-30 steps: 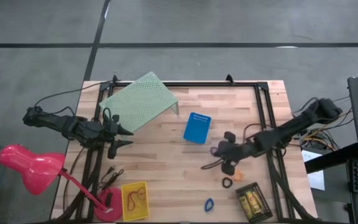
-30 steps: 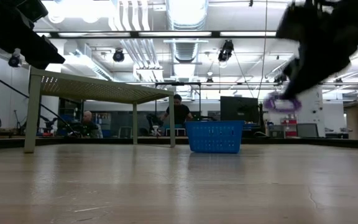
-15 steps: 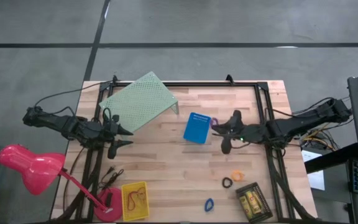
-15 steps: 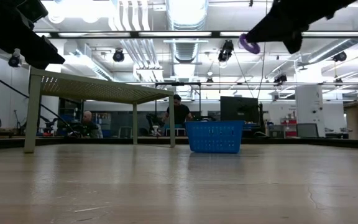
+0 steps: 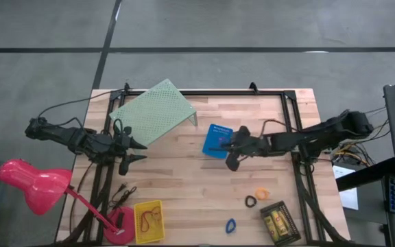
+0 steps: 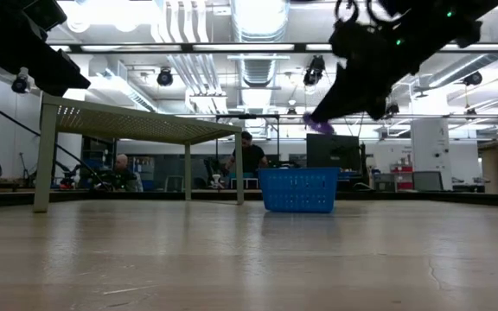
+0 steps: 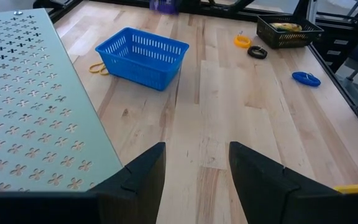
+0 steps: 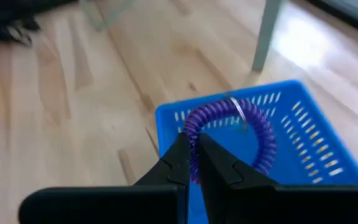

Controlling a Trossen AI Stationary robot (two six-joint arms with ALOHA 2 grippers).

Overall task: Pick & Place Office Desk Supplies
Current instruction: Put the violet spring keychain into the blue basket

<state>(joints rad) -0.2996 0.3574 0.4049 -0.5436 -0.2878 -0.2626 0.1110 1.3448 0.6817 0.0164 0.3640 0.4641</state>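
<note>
- The right end effector (image 8: 193, 163) is clenched on the purple ring (image 8: 232, 127), pinching one side of the coil so that the rest of the loop hangs free in front of the fingers.
- In the right wrist view the ring hovers over the open blue bin (image 8: 303, 149); in the high view this end effector (image 5: 230, 146) is at the bin's (image 5: 213, 139) right edge. I judge that it is held there so the ring can fall inside when let go.
- In the low view the ring (image 6: 320, 126) is well above the bin (image 6: 298, 190), so it is not placed yet.
- The left end effector (image 7: 194, 165) is released and holds nothing; it waits on the left side of the table (image 5: 184, 185), beside the pale green riser (image 5: 154, 110).
- An orange ring (image 5: 261, 193), a black ring (image 5: 250, 201) and a blue ring (image 5: 230, 225) lie on the table near the black bin (image 5: 280, 223), which holds yellow-gold pieces (image 5: 276, 221).
- The yellow bin (image 5: 149, 221) holds thin rubber bands (image 5: 147, 219), and one band (image 7: 97, 68) lies just beside the blue bin.
- Each bin seems to collect one kind of supply, so I judge that the three rings also belong in the blue bin.
</note>
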